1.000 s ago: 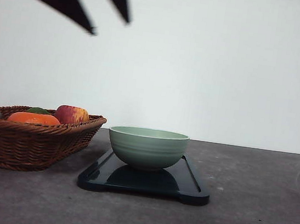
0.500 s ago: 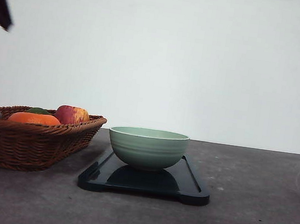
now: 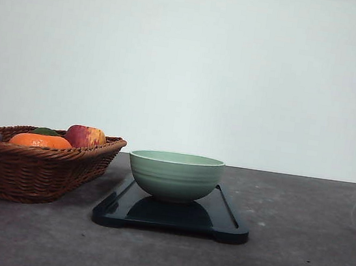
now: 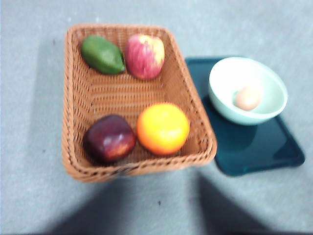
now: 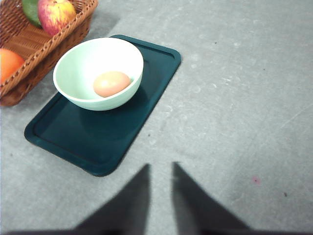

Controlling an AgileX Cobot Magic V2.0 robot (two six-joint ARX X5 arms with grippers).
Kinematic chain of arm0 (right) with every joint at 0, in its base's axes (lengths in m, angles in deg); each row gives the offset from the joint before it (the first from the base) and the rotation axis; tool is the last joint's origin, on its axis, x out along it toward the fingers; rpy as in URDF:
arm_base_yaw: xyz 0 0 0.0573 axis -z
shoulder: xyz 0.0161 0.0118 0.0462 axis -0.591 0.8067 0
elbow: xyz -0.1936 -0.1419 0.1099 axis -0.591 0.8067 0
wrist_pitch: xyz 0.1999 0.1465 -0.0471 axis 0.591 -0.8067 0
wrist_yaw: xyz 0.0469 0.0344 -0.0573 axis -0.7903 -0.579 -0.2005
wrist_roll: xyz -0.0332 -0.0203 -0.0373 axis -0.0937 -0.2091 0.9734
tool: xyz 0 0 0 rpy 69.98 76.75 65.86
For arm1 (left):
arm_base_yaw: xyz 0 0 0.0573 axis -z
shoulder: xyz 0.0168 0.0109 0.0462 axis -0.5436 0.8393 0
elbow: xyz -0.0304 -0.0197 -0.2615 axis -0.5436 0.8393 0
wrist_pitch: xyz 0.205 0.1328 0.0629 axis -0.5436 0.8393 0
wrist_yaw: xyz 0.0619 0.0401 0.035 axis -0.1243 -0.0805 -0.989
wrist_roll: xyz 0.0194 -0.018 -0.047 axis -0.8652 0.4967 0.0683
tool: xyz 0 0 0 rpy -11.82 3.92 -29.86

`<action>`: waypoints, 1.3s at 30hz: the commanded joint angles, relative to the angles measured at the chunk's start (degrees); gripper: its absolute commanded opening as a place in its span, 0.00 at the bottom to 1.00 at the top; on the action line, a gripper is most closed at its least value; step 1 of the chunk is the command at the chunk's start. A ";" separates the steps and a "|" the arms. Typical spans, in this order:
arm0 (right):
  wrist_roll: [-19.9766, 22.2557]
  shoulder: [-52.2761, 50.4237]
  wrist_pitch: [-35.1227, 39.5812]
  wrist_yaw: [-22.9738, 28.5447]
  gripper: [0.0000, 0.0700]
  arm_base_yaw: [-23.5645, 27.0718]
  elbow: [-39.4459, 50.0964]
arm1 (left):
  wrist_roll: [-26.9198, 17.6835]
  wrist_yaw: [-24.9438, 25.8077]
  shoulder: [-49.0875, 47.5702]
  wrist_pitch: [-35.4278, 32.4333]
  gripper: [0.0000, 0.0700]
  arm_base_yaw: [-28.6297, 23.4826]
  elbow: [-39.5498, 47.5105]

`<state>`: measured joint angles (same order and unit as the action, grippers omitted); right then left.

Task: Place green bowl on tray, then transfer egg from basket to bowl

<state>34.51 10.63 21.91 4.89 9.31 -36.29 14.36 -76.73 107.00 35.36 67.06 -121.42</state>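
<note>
Grey, mottled tabletop runs back to a plain white wall. On it the tray (image 5: 102, 132) carries the green bowl (image 5: 98, 73), and the egg (image 5: 111, 83) lies inside — both steps look done. The basket (image 4: 78, 127), just beside the tray, holds an apple (image 4: 145, 55), an orange (image 4: 163, 128), a green fruit and a dark red one. The right gripper (image 5: 160, 171) hovers over bare table with a narrow gap between its fingers, holding nothing; the left gripper is empty too. The egg is likely light, smooth and fragile — best cradled across its middle. Open room lies on the tray's far side.
</note>
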 commanded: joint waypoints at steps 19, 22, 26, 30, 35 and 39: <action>-0.74 0.11 0.68 0.16 0.03 -0.33 -0.36 | -6.64 -0.53 -2.81 -2.34 0.00 -2.61 1.82; -0.76 0.11 0.66 0.16 0.03 -0.33 -0.36 | -9.59 3.08 -6.99 -7.60 0.00 -8.28 7.12; -0.74 0.11 0.66 0.16 0.03 -0.33 -0.37 | -11.91 5.95 -13.91 -14.13 0.00 -17.26 16.02; -0.74 0.11 0.68 0.16 0.03 -0.33 -0.37 | -10.79 5.93 -19.63 -19.34 0.00 -23.91 24.55; -0.74 0.11 0.68 0.16 0.03 -0.33 -0.35 | -10.65 6.00 -22.57 -27.64 0.00 -28.09 32.73; -0.76 0.11 0.66 0.16 0.03 -0.33 -0.37 | -12.43 9.02 -22.74 -32.84 0.00 -29.97 36.59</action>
<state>34.51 10.61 22.00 4.99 9.31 -36.29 3.43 -68.55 84.54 3.98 37.17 -85.02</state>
